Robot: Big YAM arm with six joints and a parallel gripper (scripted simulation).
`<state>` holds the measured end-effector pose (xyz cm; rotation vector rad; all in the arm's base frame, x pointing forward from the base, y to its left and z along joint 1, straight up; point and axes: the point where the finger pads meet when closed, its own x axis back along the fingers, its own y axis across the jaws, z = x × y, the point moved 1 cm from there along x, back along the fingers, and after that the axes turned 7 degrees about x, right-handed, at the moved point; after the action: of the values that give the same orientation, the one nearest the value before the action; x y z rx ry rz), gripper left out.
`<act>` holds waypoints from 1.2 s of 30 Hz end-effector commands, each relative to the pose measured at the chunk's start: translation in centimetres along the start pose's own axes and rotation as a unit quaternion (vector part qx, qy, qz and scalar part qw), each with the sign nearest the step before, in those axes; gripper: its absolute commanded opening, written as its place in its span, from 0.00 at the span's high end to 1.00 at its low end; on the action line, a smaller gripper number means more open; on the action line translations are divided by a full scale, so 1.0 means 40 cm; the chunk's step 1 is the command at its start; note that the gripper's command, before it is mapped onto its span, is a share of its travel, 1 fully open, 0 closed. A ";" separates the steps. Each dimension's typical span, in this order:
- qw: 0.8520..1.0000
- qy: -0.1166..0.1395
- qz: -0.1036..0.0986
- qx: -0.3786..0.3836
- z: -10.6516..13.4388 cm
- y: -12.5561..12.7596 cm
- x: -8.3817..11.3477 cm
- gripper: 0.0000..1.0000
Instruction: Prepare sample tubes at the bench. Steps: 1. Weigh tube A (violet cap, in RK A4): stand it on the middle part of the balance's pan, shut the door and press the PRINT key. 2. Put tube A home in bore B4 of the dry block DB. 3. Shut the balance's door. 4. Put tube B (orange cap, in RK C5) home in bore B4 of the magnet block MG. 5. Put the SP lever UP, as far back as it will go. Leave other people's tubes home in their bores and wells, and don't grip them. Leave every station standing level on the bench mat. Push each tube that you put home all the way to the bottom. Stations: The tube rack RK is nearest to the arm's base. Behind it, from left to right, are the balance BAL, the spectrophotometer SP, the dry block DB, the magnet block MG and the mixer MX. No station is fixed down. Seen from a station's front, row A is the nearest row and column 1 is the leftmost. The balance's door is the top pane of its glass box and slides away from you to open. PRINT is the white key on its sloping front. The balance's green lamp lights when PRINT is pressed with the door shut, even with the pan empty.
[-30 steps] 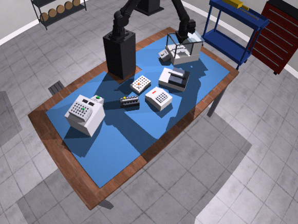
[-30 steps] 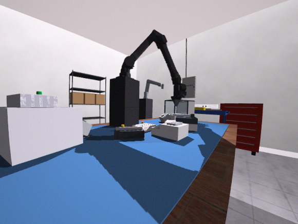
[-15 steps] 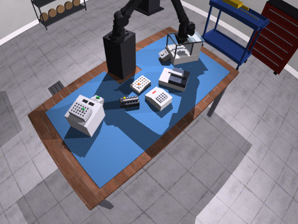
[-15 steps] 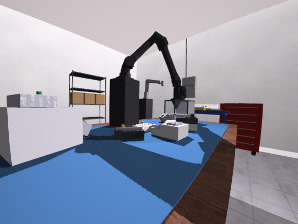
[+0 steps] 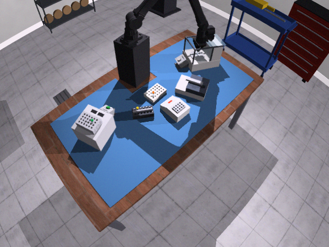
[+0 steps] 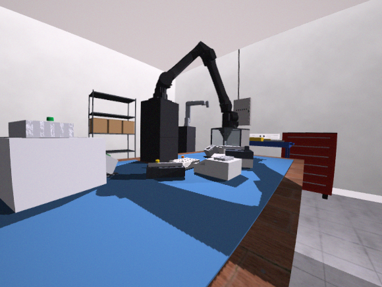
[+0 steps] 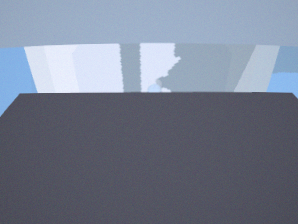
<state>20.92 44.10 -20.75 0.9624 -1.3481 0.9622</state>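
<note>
The end effector (image 5: pixel 200 51) (image 6: pixel 225 139), narrowly open, grips a pale tube (image 6: pixel 225 143), long axis vertical.

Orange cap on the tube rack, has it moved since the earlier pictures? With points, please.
No. The orange cap (image 5: pixel 153 92) (image 6: pixel 182 156) shows no shift in the top view, judged against the black pedestal (image 5: pixel 127 62) (image 6: pixel 150 128).
</note>
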 end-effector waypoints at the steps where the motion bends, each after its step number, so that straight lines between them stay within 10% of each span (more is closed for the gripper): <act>1: 1.000 -0.011 0.001 0.001 -0.027 -0.003 0.012 0.91; 36: 1.000 -0.004 0.001 0.005 -0.019 -0.001 -0.012 0.91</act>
<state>20.93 44.12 -20.75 0.9628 -1.3489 0.9620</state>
